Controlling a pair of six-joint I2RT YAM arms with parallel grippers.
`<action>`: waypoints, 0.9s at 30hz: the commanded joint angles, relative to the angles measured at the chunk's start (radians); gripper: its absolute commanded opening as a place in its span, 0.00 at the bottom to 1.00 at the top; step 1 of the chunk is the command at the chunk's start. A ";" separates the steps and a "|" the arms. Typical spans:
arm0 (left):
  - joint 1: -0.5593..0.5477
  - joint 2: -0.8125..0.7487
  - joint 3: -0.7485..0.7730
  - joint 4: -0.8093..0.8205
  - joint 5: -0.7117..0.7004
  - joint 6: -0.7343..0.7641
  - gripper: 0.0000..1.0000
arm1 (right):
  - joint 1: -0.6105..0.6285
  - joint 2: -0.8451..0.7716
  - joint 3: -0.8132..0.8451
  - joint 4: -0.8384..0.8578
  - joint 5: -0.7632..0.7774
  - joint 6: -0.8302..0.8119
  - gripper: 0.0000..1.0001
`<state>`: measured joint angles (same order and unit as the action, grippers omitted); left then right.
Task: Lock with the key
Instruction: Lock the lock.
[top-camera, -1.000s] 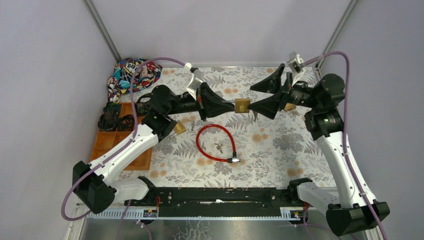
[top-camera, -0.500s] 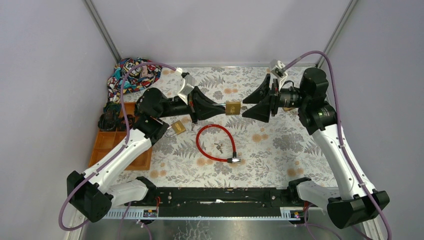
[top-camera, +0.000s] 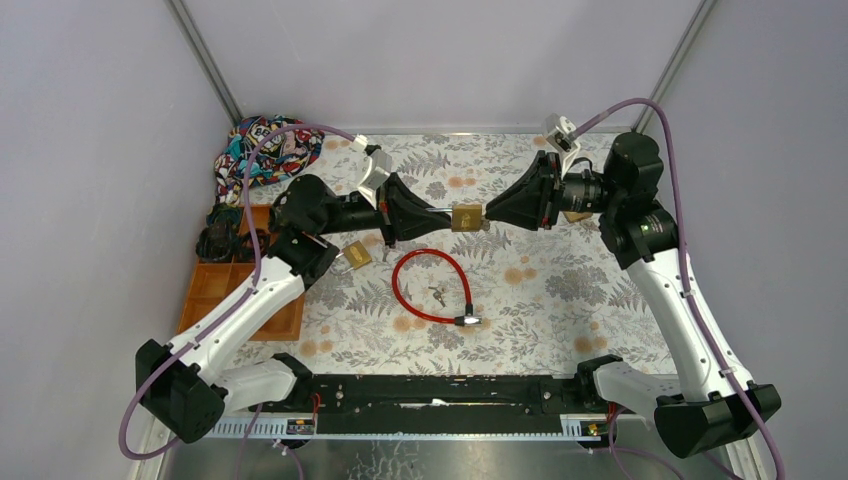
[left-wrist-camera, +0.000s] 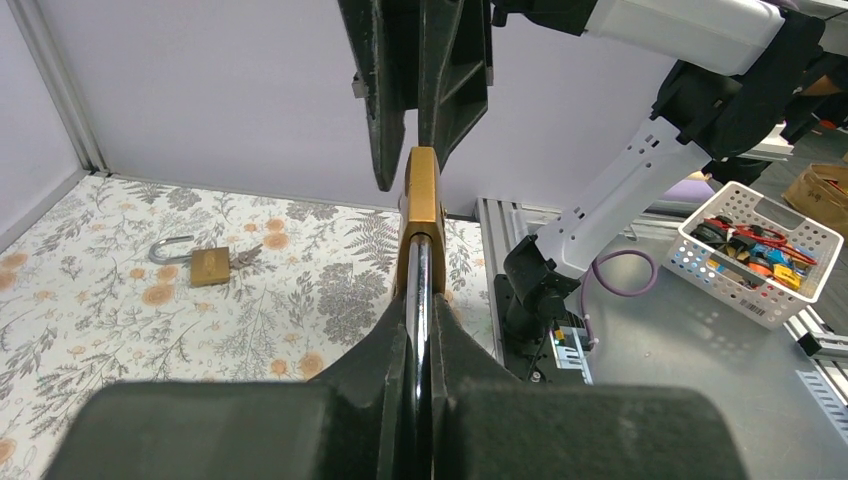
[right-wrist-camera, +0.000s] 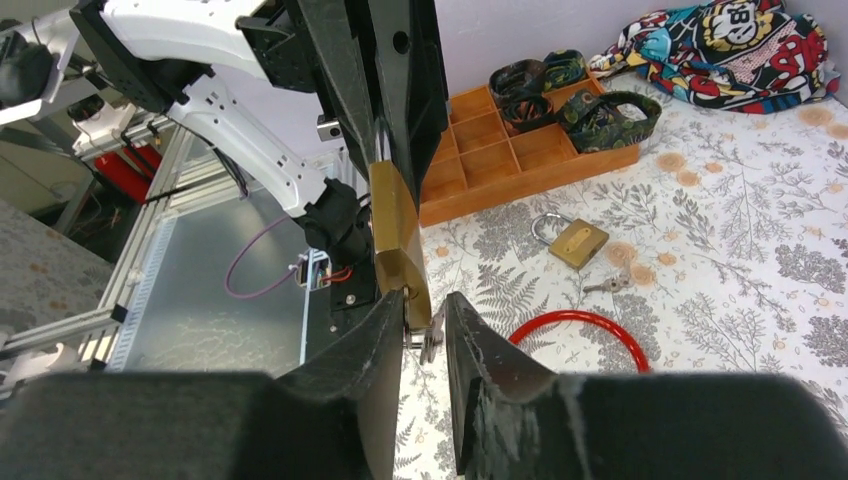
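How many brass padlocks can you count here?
3: the held padlock, mid-air in the left hand; a second padlock near the orange tray; a third padlock, shackle open, by the right arm. Others may be hidden.

Padlock (top-camera: 465, 217): brass body with a dull satin sheen, smooth polished steel shackle, clamped in the matt black plastic fingers (left-wrist-camera: 378, 372) of the left claw (top-camera: 438, 212); nearby, on that claw's base side, glossy red plastic-sheathed cable (top-camera: 400, 290) on matt floral-print cloth (top-camera: 560, 290).
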<state>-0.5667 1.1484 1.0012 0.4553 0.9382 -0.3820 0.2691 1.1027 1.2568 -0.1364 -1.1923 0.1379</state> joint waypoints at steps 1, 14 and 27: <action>0.001 -0.006 0.030 0.110 -0.001 -0.019 0.00 | 0.004 0.014 0.020 0.049 -0.011 0.038 0.27; 0.001 0.001 0.040 0.123 -0.005 -0.031 0.00 | 0.004 0.020 0.016 -0.018 -0.038 0.009 0.29; 0.001 0.001 0.040 0.136 -0.001 -0.036 0.00 | 0.004 0.015 0.029 -0.056 -0.012 -0.020 0.03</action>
<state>-0.5659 1.1637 1.0016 0.4736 0.9367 -0.4084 0.2695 1.1286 1.2579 -0.2035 -1.2160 0.1261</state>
